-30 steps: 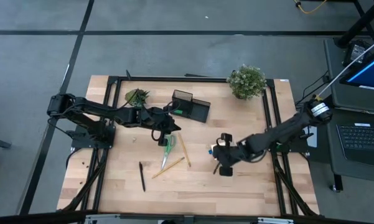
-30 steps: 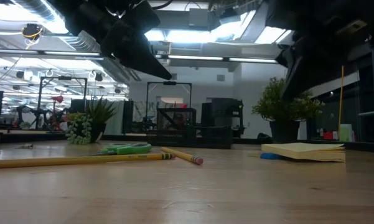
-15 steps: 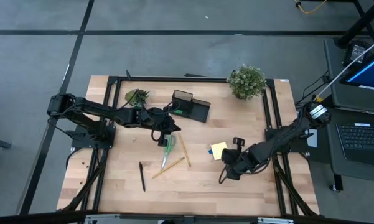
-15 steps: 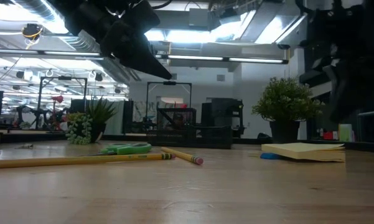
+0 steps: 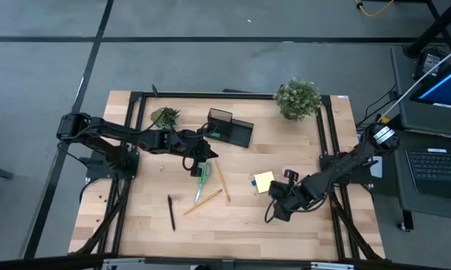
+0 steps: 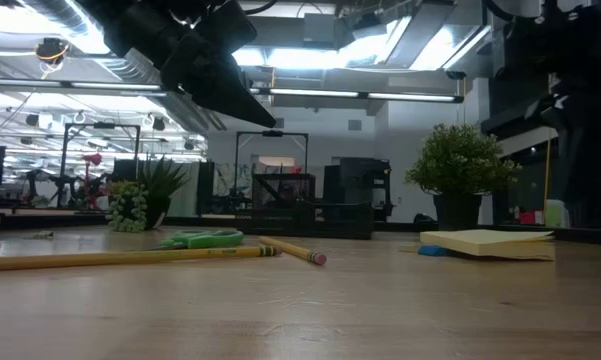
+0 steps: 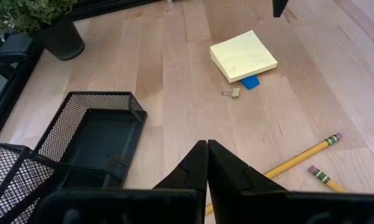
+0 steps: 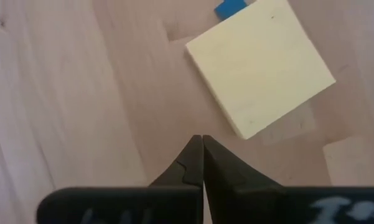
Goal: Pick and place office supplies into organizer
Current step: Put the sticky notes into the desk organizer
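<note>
The black mesh organizer (image 5: 231, 127) stands at the table's far middle; its low tray (image 7: 93, 140) shows in the left wrist view. Green-handled scissors (image 5: 202, 174), two pencils (image 5: 222, 180) (image 5: 208, 198) and a black pen (image 5: 171, 212) lie flat on the wood. The yellow sticky-note pad (image 8: 260, 74) lies right of them beside a small blue piece (image 8: 229, 7) and a small clip (image 7: 231, 93). My left gripper (image 7: 207, 144) hangs shut over the scissors' far end, holding nothing. My right gripper (image 8: 202, 138) is shut, pointing steeply down just near-right of the pad, above the bare wood.
A large potted plant (image 5: 298, 97) stands at the far right and a small one (image 5: 165, 116) at the far left beside the organizer. Black frame rails (image 5: 326, 142) run along the table's sides. Bare wood lies along the near edge (image 5: 233, 236).
My right gripper has moved toward the table's right and near edges, off the sticky-note pad, which now shows uncovered in the high view. It has rolled about its wrist, tipped steeper downward and sunk a little. It stays shut. The pad has not moved.
</note>
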You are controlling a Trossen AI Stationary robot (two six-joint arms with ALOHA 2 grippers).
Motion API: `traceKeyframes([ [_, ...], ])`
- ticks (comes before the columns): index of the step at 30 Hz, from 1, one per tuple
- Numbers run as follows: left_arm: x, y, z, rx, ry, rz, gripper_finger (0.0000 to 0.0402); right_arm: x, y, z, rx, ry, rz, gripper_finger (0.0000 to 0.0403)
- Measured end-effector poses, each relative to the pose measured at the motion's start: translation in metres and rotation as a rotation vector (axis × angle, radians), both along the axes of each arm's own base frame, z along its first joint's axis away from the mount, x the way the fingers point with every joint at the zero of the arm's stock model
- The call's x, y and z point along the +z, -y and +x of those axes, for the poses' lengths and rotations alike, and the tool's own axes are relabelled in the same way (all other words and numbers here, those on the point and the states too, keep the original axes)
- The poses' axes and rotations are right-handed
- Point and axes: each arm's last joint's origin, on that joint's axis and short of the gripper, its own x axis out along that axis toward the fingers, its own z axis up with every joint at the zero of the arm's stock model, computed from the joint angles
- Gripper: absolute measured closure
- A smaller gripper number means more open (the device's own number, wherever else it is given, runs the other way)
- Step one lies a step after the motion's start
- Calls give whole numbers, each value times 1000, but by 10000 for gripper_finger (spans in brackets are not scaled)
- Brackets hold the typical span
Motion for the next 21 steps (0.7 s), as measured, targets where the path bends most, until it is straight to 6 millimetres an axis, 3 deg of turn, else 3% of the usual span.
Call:
traceKeyframes([
  [9, 0, 0, 0, -4, -1, 7, 399, 1, 2, 5, -100, 36, 52, 392],
  [21, 0, 0, 0, -5, -1, 8, 398, 6, 46, 22, -375, 2, 165, 325],
])
